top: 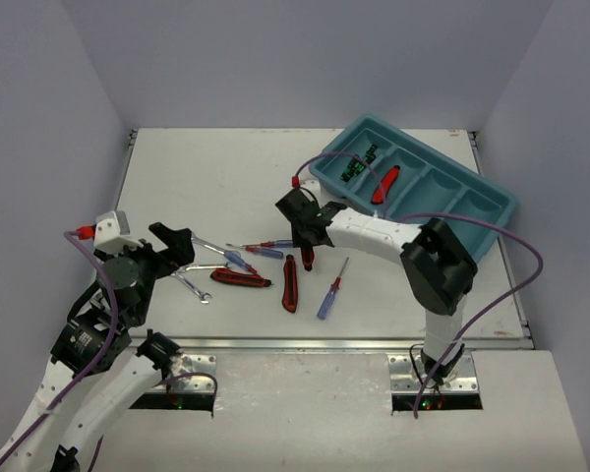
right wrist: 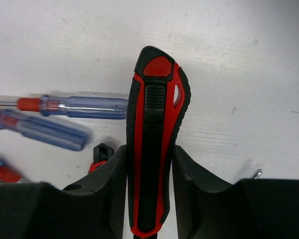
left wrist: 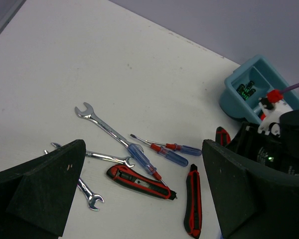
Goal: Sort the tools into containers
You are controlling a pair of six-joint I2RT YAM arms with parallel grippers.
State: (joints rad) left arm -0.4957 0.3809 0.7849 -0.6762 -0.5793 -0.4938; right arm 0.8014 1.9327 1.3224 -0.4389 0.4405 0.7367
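White table (top: pixel 226 177) | right pincer (right wrist: pixel 149 149) clamps utility knife (right wrist: pixel 157 99) | left pincer (left wrist: pixel 143 147) wide open

The left pincer (top: pixel 177 246) is held wide open at the end of an arm folded up from its base. The right arm is stretched leftward, its pincer (top: pixel 308 244) pressed against both sides of a utility knife (right wrist: pixel 154 124).

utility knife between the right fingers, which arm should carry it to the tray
Right. The right gripper clamps the utility knife, and the tray sits on that arm's side. The left gripper hangs open over the wrenches, far from the tray.
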